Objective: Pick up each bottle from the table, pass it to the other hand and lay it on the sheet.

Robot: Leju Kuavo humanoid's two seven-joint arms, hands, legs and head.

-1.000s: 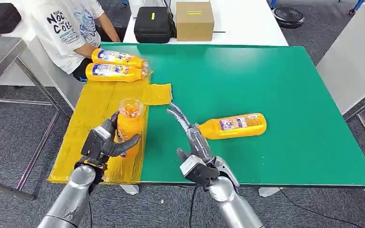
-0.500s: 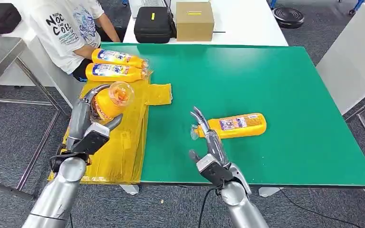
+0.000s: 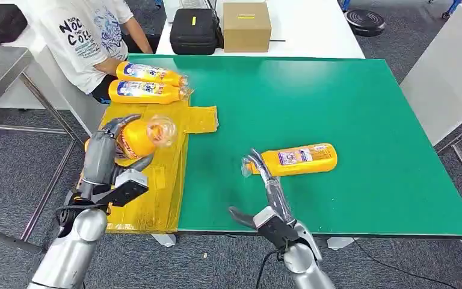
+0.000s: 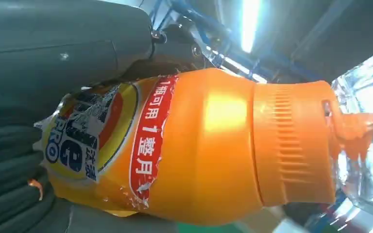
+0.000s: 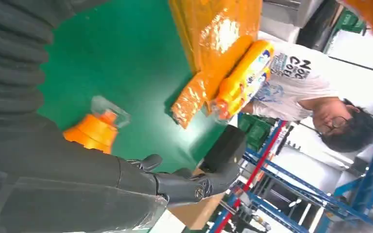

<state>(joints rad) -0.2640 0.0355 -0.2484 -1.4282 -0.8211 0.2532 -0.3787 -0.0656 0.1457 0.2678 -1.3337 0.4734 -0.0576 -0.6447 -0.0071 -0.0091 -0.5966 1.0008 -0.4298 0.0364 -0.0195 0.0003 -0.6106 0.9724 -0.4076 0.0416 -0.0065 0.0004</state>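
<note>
Bottle [image 3: 137,138] gripped in left hand [image 3: 105,158], fingers wrapped round its body, tilted over the yellow sheet [image 3: 156,186]. Right hand [image 3: 269,198] empty, fingers spread, tips well above a second bottle [image 3: 295,159] lying on the green table [image 3: 337,102]. Two bottles [image 3: 149,83] lie at the sheet's far end.

Held bottle [image 3: 133,138] lower body hidden behind left hand [image 3: 105,158] fingers.
</note>
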